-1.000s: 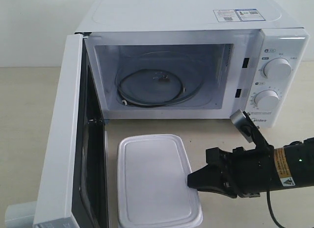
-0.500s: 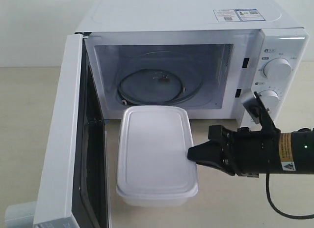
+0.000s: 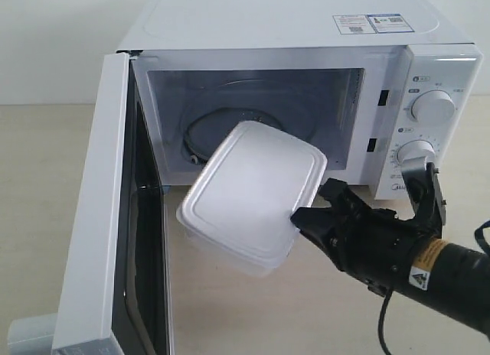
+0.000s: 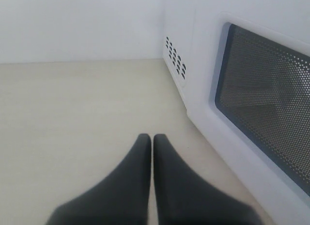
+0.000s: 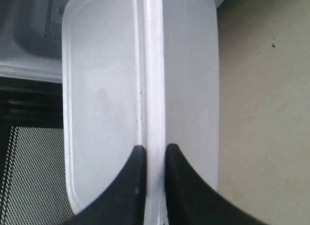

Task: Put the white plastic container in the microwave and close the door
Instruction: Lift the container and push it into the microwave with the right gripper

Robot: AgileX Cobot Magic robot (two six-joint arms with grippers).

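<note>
The white plastic container (image 3: 249,194) is off the worktop (image 3: 46,156), tilted at the mouth of the microwave (image 3: 306,34), not yet on the turntable (image 3: 200,135); the door (image 3: 99,217) stands open. The right tool (image 3: 301,216), reaching in low from the right, pinches the container's rim; the left tool (image 4: 151,137) is closed, empty

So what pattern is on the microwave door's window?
Fine perforated dot mesh on the white door's dark rectangular window; clearest in left wrist view.
</note>
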